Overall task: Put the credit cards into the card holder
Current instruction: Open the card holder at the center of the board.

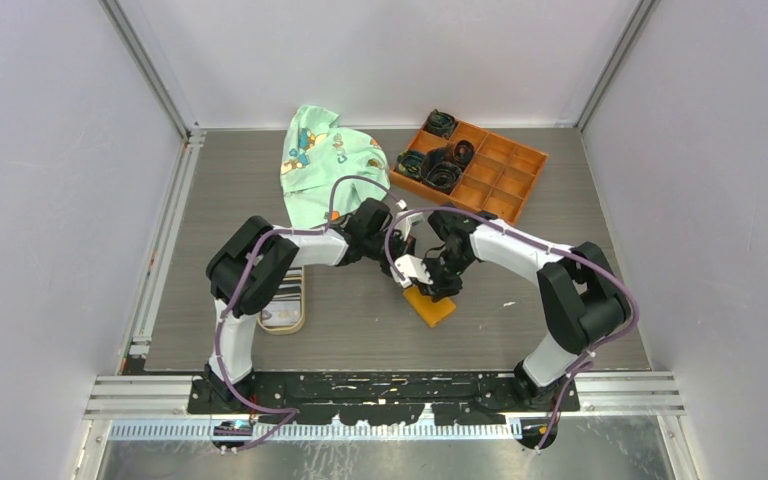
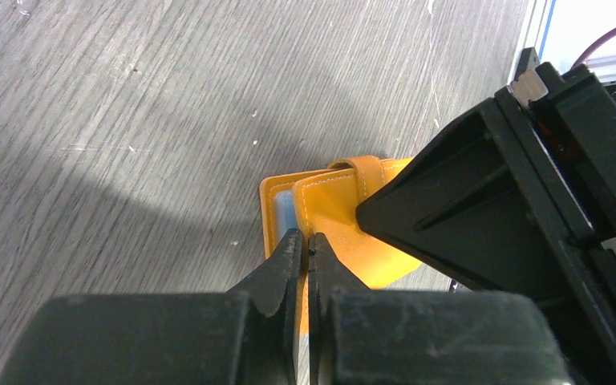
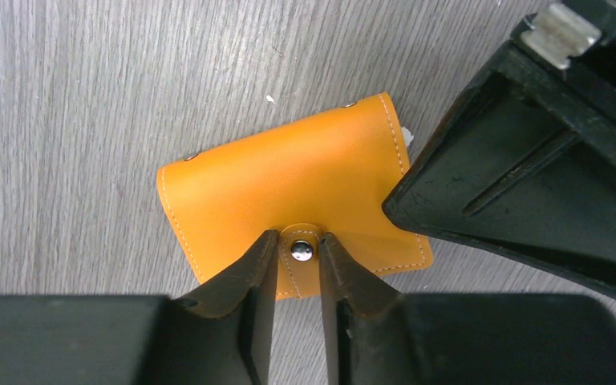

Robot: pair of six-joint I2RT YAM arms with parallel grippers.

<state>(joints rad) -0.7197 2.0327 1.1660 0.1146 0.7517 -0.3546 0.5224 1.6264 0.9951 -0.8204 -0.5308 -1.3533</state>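
only plain orange card holder (image 3: pixel 289 188)

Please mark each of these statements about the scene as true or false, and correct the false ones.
1. The card holder lies on the table with its snap strap fastened. True.
2. The right gripper has its fingers on either side of the snap tab. True.
3. The left gripper is wide open. False: its fingers are nearly together, at the card holder's edge.
4. The compartmented tray sits at the near left of the table. False: it is at the far right.
5. The patterned cloth lies left of the tray. True.
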